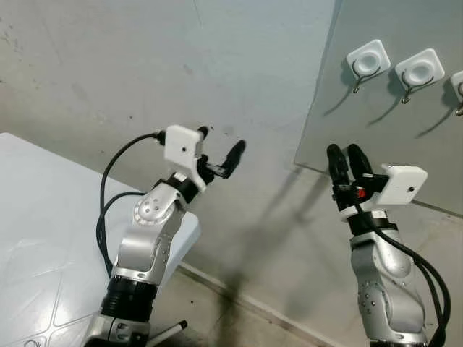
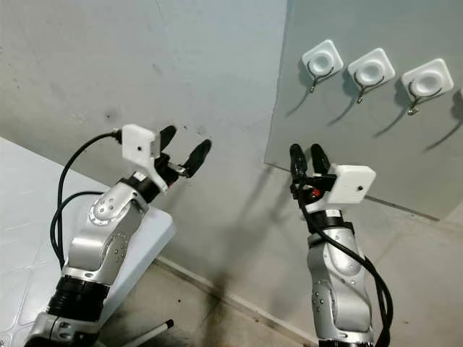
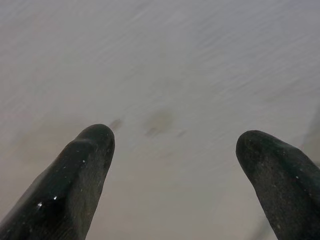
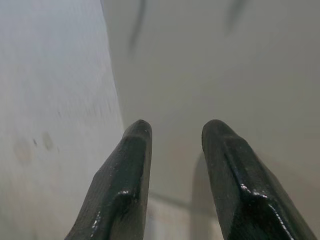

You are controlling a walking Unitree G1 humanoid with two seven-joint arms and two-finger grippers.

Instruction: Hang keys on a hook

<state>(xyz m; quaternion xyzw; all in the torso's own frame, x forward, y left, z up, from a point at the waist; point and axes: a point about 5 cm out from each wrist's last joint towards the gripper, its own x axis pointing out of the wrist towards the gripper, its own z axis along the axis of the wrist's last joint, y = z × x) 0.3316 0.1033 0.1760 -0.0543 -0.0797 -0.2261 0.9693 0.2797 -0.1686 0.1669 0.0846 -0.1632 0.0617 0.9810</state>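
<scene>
At least four white square hooks (image 1: 367,61) (image 1: 419,71) (image 2: 427,79) are stuck in a row high on a grey panel (image 1: 391,137) at the upper right. My right gripper (image 1: 345,153) is raised below the leftmost hook, pointing up at the panel's lower edge. It is open by a narrow gap, and the right wrist view shows nothing between its fingers (image 4: 130,170). My left gripper (image 1: 221,144) is lifted toward the bare wall further left and is wide open. Its fingers (image 3: 90,170) hold nothing.
A white table (image 1: 43,217) stands at the lower left under my left arm. The stained grey wall (image 1: 239,65) runs behind both arms. A baseboard line (image 1: 246,300) crosses the bottom, and a thin rod (image 1: 170,331) lies by the table.
</scene>
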